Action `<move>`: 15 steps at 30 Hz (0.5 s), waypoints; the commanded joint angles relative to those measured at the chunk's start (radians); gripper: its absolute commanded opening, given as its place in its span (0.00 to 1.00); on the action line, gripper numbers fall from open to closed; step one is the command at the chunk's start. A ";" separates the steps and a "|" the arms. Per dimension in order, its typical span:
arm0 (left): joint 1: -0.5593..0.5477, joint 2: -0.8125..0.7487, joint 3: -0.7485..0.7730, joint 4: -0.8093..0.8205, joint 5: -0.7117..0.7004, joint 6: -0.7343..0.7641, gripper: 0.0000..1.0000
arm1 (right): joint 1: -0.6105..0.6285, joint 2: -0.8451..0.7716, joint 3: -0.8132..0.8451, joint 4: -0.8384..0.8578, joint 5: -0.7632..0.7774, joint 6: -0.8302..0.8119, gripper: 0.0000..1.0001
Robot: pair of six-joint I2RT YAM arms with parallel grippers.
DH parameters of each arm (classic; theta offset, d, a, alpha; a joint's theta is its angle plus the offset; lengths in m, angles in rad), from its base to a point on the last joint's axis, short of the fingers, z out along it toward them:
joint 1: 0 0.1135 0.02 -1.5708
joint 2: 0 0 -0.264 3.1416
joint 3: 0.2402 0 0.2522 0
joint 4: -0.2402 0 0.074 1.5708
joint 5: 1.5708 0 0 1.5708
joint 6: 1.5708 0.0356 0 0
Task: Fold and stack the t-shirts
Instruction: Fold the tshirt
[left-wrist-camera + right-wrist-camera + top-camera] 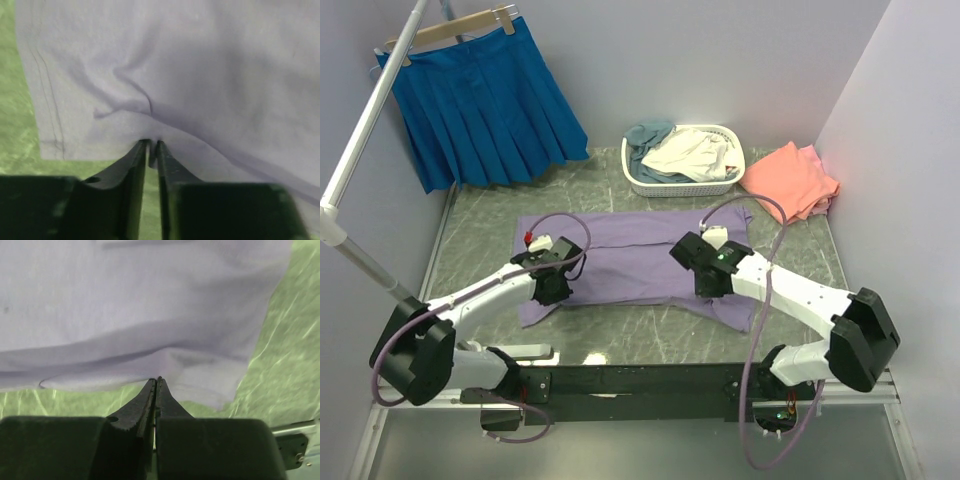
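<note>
Left pincer (153,145) and right pincer (157,381) grip near edge of lavender t-shirt (630,250).

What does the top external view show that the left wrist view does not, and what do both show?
Only the top external view: the blue skirt, the white basket and the coral-pink shirts. Only the left wrist view: the left fingers nipping a small fold at the cloth's near edge, and the hem stitching. Both: the lavender t-shirt on the green marbled table.
</note>
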 commanded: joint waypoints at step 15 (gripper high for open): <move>0.204 0.287 0.272 0.058 0.080 0.299 0.41 | -0.206 0.326 0.252 0.142 0.013 -0.306 0.00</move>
